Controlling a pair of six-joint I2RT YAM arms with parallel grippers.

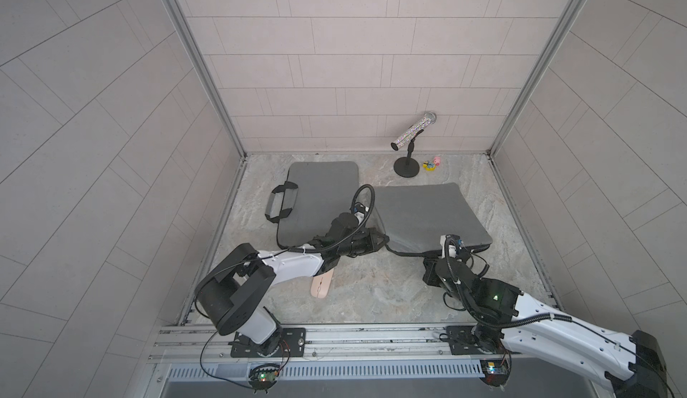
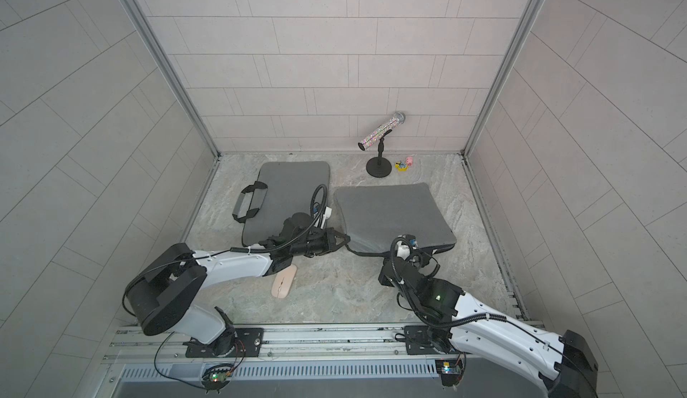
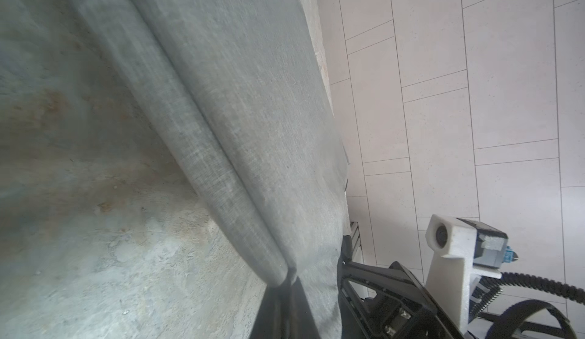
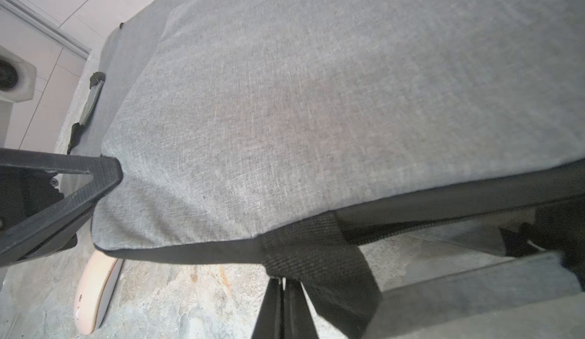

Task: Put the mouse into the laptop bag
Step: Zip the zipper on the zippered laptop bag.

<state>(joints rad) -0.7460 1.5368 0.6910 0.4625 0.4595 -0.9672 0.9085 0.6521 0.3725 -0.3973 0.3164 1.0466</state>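
The pink mouse [image 1: 319, 284] [image 2: 283, 281] [image 4: 95, 290] lies on the stone table, partly under my left forearm. A grey laptop bag [image 1: 427, 210] [image 2: 390, 214] lies right of centre, its near edge raised off the table. My left gripper [image 1: 384, 239] [image 3: 286, 278] is shut on the bag's near left corner. The bag's black handle strap [image 4: 316, 245] at the front edge is pinched by my right gripper [image 4: 285, 282], which is shut. Below the lifted top panel [image 4: 316, 100] a lower grey layer [image 4: 474, 293] shows.
A second grey bag with a looped handle [image 1: 319, 191] [image 2: 290, 188] lies at the back left, close beside the held bag. A glittery microphone on a black stand [image 1: 410, 143] and small toys [image 1: 433, 163] are at the back right. Tiled walls enclose three sides.
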